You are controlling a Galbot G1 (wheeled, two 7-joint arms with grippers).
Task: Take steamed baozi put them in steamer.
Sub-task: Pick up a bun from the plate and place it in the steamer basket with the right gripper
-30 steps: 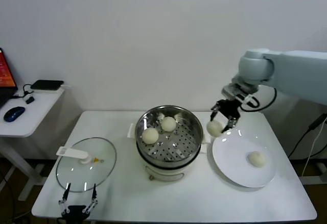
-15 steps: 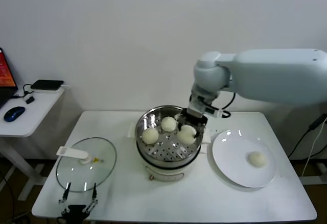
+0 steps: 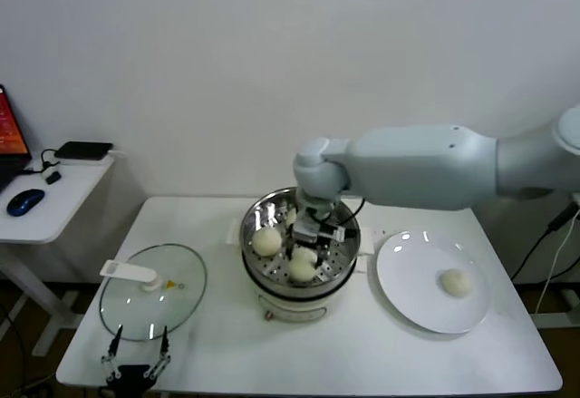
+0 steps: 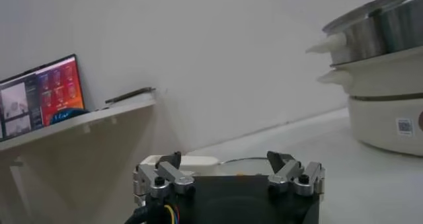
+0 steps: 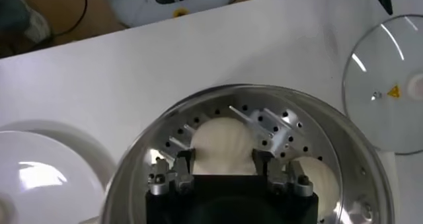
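Note:
The steamer (image 3: 340, 251) is a shiny perforated steel basket on a white pot base at mid-table. My right gripper (image 3: 306, 249) reaches down into it, shut on a cream-white baozi (image 3: 303, 268) held low over the perforated floor. In the right wrist view that baozi (image 5: 223, 139) fills the gap between the fingers of the right gripper (image 5: 223, 154). A second baozi (image 3: 266, 240) lies in the basket's left part, seen also in the wrist view (image 5: 318, 176). One more baozi (image 3: 455, 282) rests on the white plate (image 3: 412, 289). The left gripper (image 3: 136, 369) is parked open at the front left.
A round glass lid (image 3: 149, 303) with a white handle (image 3: 129, 274) lies on the table left of the steamer, just beyond the left gripper (image 4: 225, 167). A side desk (image 3: 54, 194) with a mouse and laptop stands far left. The steamer (image 4: 383, 30) rises beside the left arm.
The right arm swung left from above the plate's edge, carrying the baozi over the steamer rim and down into the basket. The left arm has not moved.

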